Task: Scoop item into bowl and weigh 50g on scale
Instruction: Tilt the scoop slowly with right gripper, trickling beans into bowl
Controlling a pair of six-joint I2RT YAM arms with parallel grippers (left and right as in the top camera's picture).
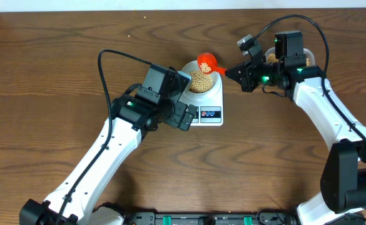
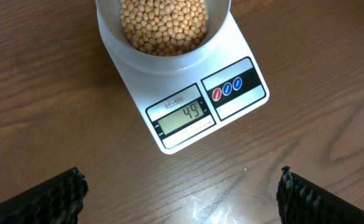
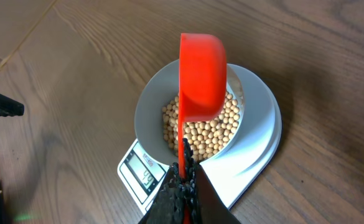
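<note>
So the scale [image 2: 234,109] is reading 49 on its display [image 2: 183,116], meaning we're sitting one gram short of the 50 target, and this is the fiddly bit. The pale bowl [image 3: 152,109] is sitting on the scale's platform, and the soybeans [image 2: 163,25] are lying in it, covering its bottom. The right jaws are clamping down on the handle of the red scoop [image 3: 201,74], which is hanging tipped over the bowl, right above the scale. It's holding a small pile of beans. The left jaws are hanging wide open with nothing in them, over the wooden worktop [image 2: 32,93] just off the scale's display end, basically pointing their camera at the readout. If I'm running this, I'm going for a tiny top-up: picking up only a few beans, tilting slowly, letting them roll off one or two at a time, and pausing while the number is settling before adding more. I'm also keeping the scoop off the bowl rim, because any touch is faking the weight.
</note>
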